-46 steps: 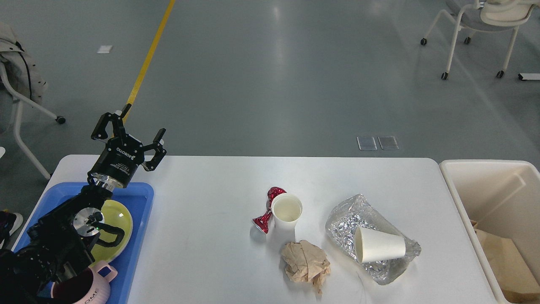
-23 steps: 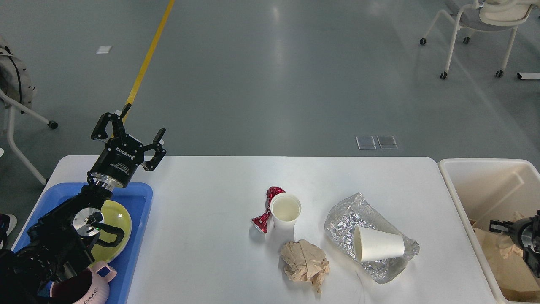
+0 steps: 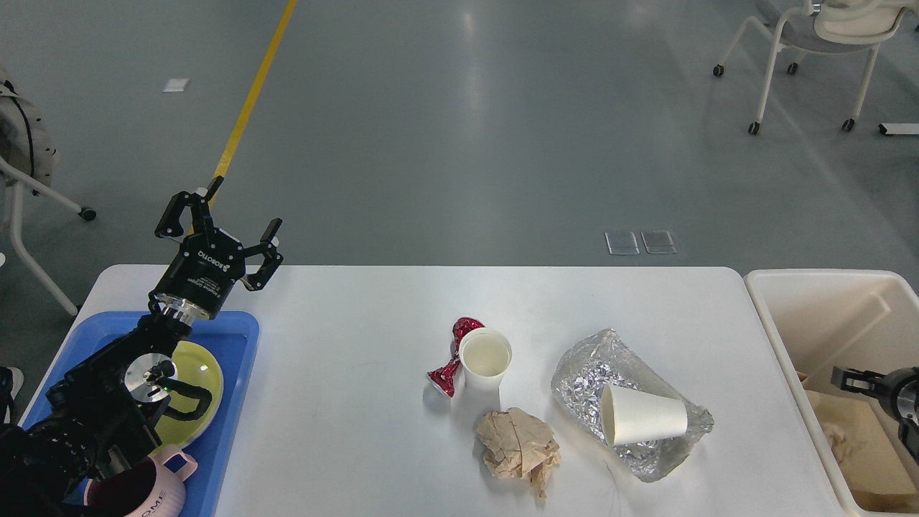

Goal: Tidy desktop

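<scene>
Since half a second ago: sitting a little higher and further right at the frame edge, over the cream plastic bin (image 3: pixel 818 287), the right gripper (image 3: pixel 851 379), seen small and dark, so open or clenched cannot be told; crumpled brown paper now lying loose in the bin beneath it. Otherwise unchanged.

Reaching up from the lower left over the blue plastic tray (image 3: pixel 240 373), the black left arm, its left gripper (image 3: pixel 228 226) raised above the table's far left corner, fingers spread wide, grasping nothing.

Filling the lower middle of the view, the large white rectangular desktop (image 3: pixel 344 402), long axis running left to right, bearing an upright white paper cup (image 3: pixel 486 359), a twisted red candy wrapper touching it, a crumpled brown paper ball (image 3: pixel 518 449) and a tipped paper cup (image 3: pixel 642 415) lying on silver foil (image 3: pixel 589 373), mouth pointing left
</scene>
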Robot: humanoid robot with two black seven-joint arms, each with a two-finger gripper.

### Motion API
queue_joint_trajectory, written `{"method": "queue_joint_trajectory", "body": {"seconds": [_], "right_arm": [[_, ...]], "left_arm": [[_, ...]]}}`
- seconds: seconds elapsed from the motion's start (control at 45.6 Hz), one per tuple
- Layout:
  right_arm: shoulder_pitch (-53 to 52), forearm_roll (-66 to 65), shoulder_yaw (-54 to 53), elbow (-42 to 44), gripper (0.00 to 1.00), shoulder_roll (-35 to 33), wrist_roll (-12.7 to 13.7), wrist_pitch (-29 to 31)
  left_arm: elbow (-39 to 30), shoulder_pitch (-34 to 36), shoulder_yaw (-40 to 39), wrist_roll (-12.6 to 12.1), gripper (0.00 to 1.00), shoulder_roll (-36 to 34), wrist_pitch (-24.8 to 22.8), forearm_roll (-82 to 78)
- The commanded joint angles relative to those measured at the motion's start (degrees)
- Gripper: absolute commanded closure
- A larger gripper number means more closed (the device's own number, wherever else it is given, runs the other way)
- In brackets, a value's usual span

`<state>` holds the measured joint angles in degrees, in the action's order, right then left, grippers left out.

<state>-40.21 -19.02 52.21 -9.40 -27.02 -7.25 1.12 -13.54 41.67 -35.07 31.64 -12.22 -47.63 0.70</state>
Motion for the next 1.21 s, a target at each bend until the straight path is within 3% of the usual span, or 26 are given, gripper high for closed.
{"method": "queue_joint_trajectory", "body": {"seconds": [0.0,0.11,0.307,0.329,0.526,0.657,0.811,0.964,1.052,1.183], "right_arm": [[-1.9,0.0,0.0,-0.3,0.0,0.0,-0.4,0.5],[-9.5,-0.1,1.8,-4.4,0.0,-1.8,-0.6,4.1],[-40.3,-1.2,10.3,-30.2,0.0,-14.4,-0.7,26.0],[-50.8,-1.8,13.3,-37.5,0.0,-15.6,-0.7,30.7],[-85.6,-2.0,17.4,-60.2,0.0,-14.8,-0.5,43.6],[-100.0,-1.9,16.8,-71.4,0.0,-10.3,-0.3,50.9],[-101.3,-1.3,15.7,-76.3,0.0,-7.2,0.1,52.6],[-90.9,2.2,16.3,-77.0,0.0,-8.0,0.1,48.9],[-82.8,4.7,16.5,-77.6,0.0,-8.0,0.2,43.0],[-67.0,5.2,16.4,-77.0,0.0,-6.4,0.5,29.1]], "left_arm": [[0.0,0.1,0.0,0.0,0.0,0.0,0.0,0.0],[0.0,0.1,0.0,0.0,0.0,0.0,0.0,0.0],[0.0,0.0,0.0,0.0,0.0,0.0,0.0,0.0],[0.0,0.0,0.0,0.0,0.0,0.0,-0.1,0.0],[0.0,0.0,0.0,0.0,0.0,0.0,0.0,0.0],[0.0,0.0,0.0,0.0,0.0,0.0,0.0,0.0],[0.0,0.0,-0.1,0.0,0.0,0.0,0.0,0.0],[0.0,0.0,-0.1,0.0,0.0,0.0,-0.1,0.0],[0.0,0.0,-0.1,0.0,0.0,0.0,0.0,0.0],[0.0,0.0,-0.1,0.0,0.0,0.0,-0.1,0.0]]}}
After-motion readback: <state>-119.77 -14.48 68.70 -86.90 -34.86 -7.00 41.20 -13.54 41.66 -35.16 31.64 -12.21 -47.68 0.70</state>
